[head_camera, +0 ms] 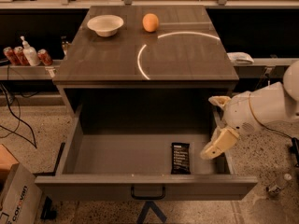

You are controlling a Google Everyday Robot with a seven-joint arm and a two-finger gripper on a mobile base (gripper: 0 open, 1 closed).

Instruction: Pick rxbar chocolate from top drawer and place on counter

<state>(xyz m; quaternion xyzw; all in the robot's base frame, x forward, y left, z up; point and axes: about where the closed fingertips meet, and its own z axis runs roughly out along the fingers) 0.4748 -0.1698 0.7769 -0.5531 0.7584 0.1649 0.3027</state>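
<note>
The rxbar chocolate (180, 157) is a flat black wrapper with white text. It lies on the floor of the open top drawer (145, 186), near the front, right of centre. My gripper (209, 127) hangs at the drawer's right side wall, just right of and above the bar. It is open, with one pale finger (219, 143) low over the drawer's right edge and the other (217, 101) higher up. It holds nothing. The counter (187, 55) is the glossy grey-brown cabinet top above the drawer, with a bright curved reflection.
A white bowl (105, 24) and an orange fruit (150, 22) stand at the back of the counter. A shelf to the left holds cans (14, 56) and a pump bottle (30, 53). A cardboard box (16, 197) sits on the floor at lower left, with cables beside it.
</note>
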